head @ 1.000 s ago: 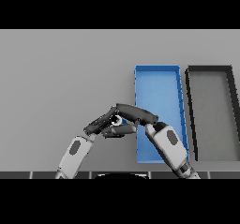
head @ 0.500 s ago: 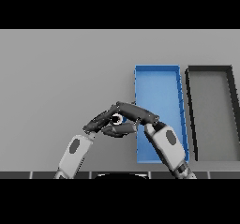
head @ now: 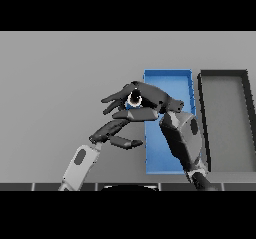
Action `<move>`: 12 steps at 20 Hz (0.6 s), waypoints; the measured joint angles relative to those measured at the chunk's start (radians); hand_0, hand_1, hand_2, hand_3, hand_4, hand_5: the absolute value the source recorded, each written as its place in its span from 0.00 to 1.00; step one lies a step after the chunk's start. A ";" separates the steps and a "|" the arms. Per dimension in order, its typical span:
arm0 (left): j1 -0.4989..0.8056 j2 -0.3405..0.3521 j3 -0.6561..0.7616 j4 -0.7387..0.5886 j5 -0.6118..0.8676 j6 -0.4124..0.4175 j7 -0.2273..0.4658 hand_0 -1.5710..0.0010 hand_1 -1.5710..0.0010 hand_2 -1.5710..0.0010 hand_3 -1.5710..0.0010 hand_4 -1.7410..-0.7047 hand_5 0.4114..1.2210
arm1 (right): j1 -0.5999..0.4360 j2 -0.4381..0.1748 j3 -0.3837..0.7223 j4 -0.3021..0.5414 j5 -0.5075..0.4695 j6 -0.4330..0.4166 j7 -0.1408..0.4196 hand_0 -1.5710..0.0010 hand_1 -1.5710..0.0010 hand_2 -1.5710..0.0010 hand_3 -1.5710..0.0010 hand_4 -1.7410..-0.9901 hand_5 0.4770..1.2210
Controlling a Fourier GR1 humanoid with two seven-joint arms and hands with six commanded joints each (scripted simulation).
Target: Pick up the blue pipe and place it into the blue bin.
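We see the blue pipe (head: 133, 100) end-on, its round opening pale-rimmed, just left of the blue bin (head: 167, 155), a long open tray lying lengthwise on the desk.

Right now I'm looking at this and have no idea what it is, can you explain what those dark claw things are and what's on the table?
This is a humanoid robot's own view, looking down from its head at a grey table. The dark shapes are its two hands on white and grey arms. The right hand is raised beside the blue bin, fingers curled round the blue pipe, of which mostly a round end shows. The left hand sits below it with relaxed fingers, holding nothing. To the right of the blue bin lies a black bin.
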 measured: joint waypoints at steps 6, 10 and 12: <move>0.031 0.021 -0.010 -0.034 -0.010 -0.001 -0.027 1.00 1.00 1.00 1.00 0.76 0.07 | -0.180 -0.109 -0.183 0.150 0.063 -0.089 -0.069 0.00 0.00 0.00 0.00 0.32 1.00; 0.034 0.024 0.002 -0.046 0.006 -0.003 0.010 1.00 1.00 1.00 1.00 0.76 0.08 | -0.167 -0.159 -0.255 0.249 0.180 -0.094 -0.076 0.00 0.00 0.00 0.00 0.32 1.00; 0.046 0.033 0.003 -0.047 0.006 -0.006 -0.013 1.00 1.00 1.00 1.00 0.77 0.07 | -0.118 -0.171 -0.279 0.278 0.224 -0.085 -0.075 0.00 0.00 0.00 0.00 0.32 1.00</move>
